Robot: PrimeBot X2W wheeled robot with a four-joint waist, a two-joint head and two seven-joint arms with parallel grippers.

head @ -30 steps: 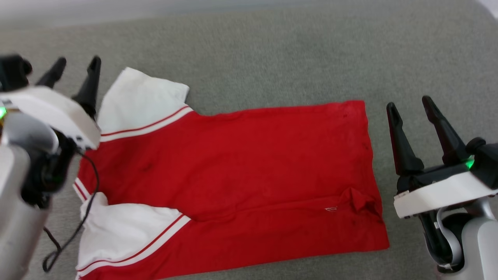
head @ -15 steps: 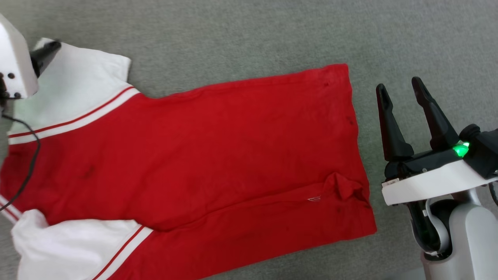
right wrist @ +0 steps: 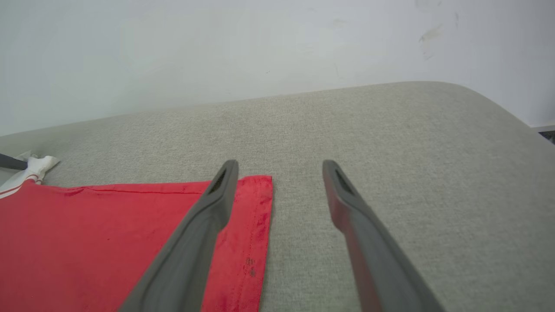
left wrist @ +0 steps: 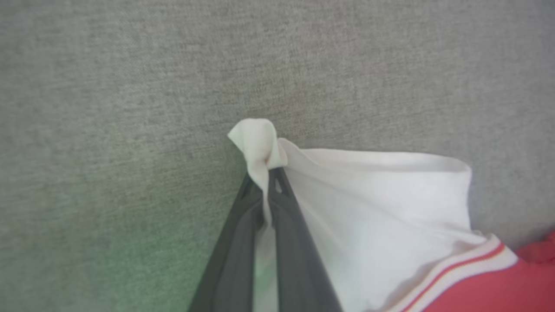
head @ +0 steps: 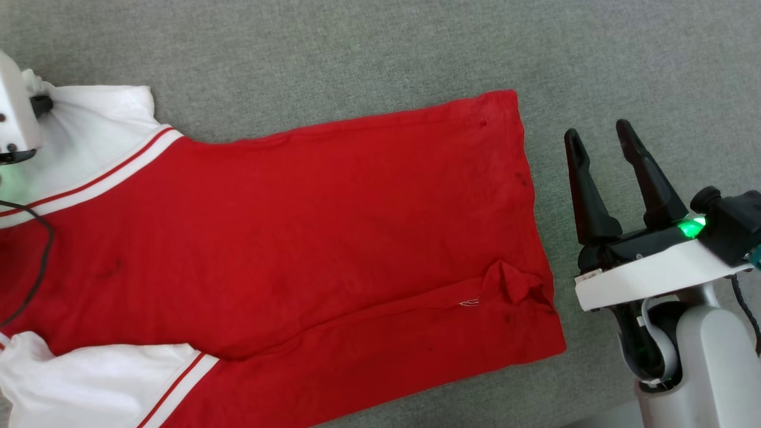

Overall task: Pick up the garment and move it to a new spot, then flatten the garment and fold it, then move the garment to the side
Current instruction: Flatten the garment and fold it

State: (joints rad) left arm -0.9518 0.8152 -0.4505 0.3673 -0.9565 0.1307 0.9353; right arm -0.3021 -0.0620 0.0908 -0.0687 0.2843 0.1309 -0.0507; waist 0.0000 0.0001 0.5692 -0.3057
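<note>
The garment (head: 309,238) lies spread out, plain red side up, on the grey surface, with its white sleeves toward the left. My left gripper (left wrist: 266,173) is shut on the outer corner of the far white sleeve (left wrist: 368,208), and a tuft of cloth sticks out past the fingertips. In the head view it sits at the left edge (head: 41,106). My right gripper (head: 599,131) stands open above the surface just right of the garment's hem. In the right wrist view (right wrist: 281,167) its left finger overlaps the hem corner (right wrist: 256,203). A small fold puckers the hem (head: 511,285).
The grey fabric surface (head: 357,53) extends on all sides of the garment. Its rounded far edge meets a pale wall (right wrist: 217,52). A black cable (head: 41,255) from my left arm hangs over the garment's left part.
The head view has shifted, so the garment sits further left. My left gripper went down to the far sleeve corner and shut on it. The right gripper stays open.
</note>
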